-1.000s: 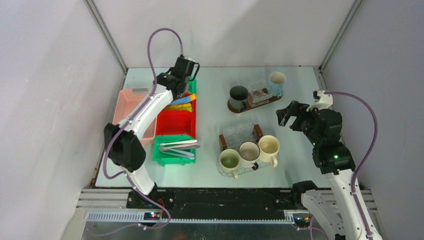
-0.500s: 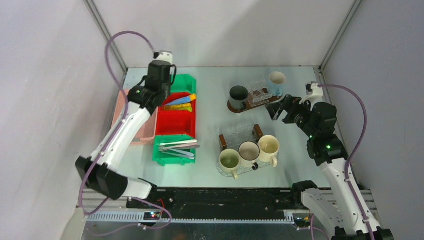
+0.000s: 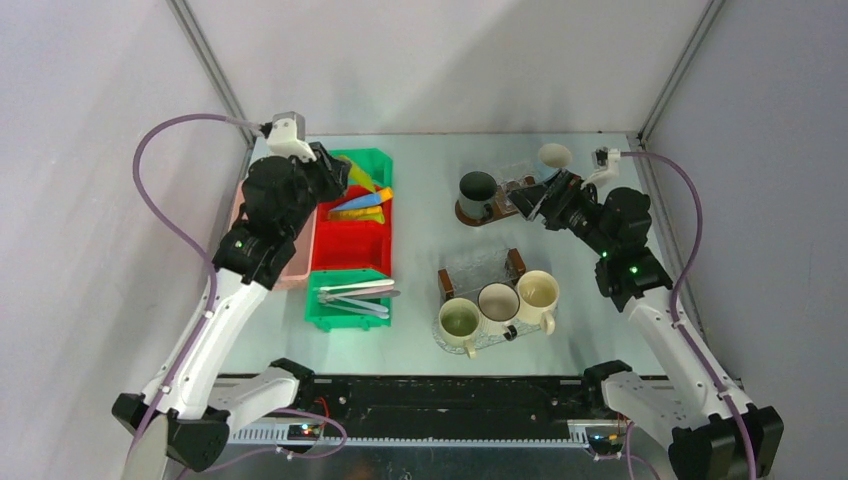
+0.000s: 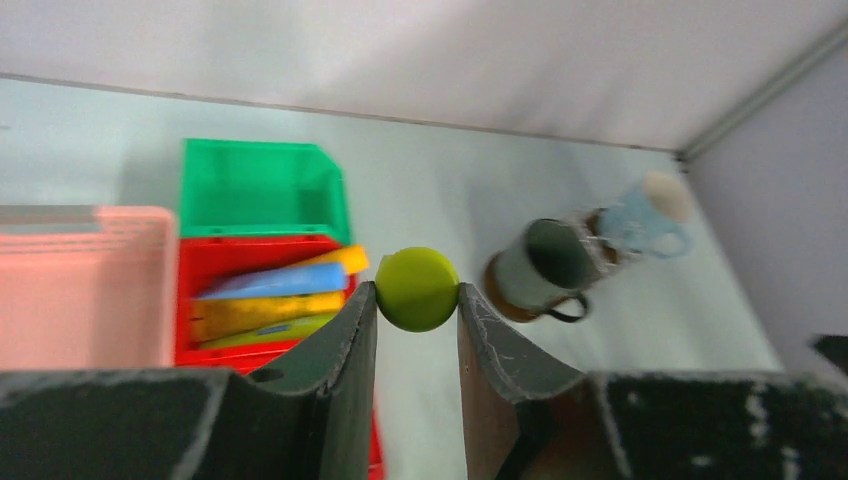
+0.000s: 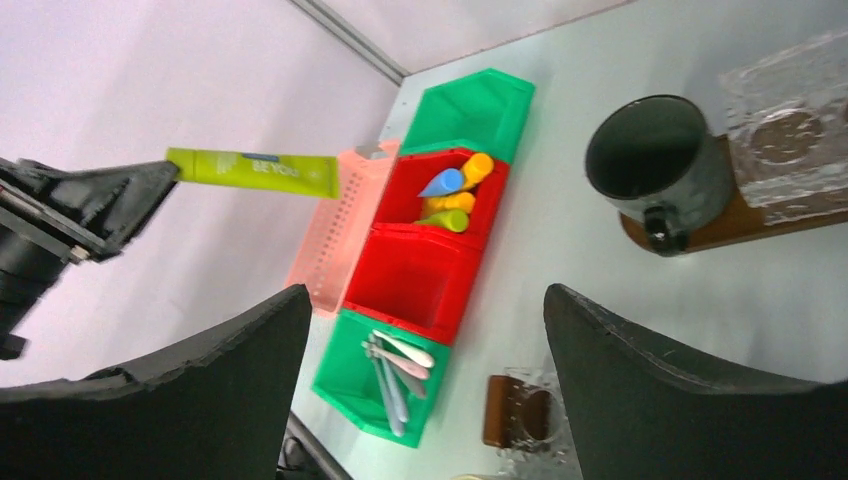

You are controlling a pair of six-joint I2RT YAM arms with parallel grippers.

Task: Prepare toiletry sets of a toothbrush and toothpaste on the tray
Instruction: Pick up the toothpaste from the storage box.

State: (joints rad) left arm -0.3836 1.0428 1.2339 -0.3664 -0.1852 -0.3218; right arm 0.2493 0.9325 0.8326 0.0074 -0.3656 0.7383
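Observation:
My left gripper (image 4: 416, 308) is shut on a green toothpaste tube (image 4: 417, 288) and holds it in the air over the left bins (image 3: 358, 178). The right wrist view shows the tube lengthwise (image 5: 255, 172). More toothpaste tubes, yellow, orange and blue, lie in the red bin (image 3: 362, 204). Pale toothbrushes (image 3: 352, 292) lie in the near green bin. My right gripper (image 3: 533, 197) is open and empty, above the back tray with the dark mug (image 3: 478, 189) and the pale blue mug (image 3: 553, 156). Three mugs (image 3: 498, 304) stand on the front tray.
A pink basket (image 4: 80, 280) sits left of the red bin, partly under my left arm. An empty green bin (image 4: 262, 178) stands behind the red one. Clear holders sit on the back tray (image 3: 518, 186) and the front tray (image 3: 480, 265). Walls close in on three sides.
My left arm has lifted the green tube out of the red bin. My right arm has moved forward and left towards the back tray.

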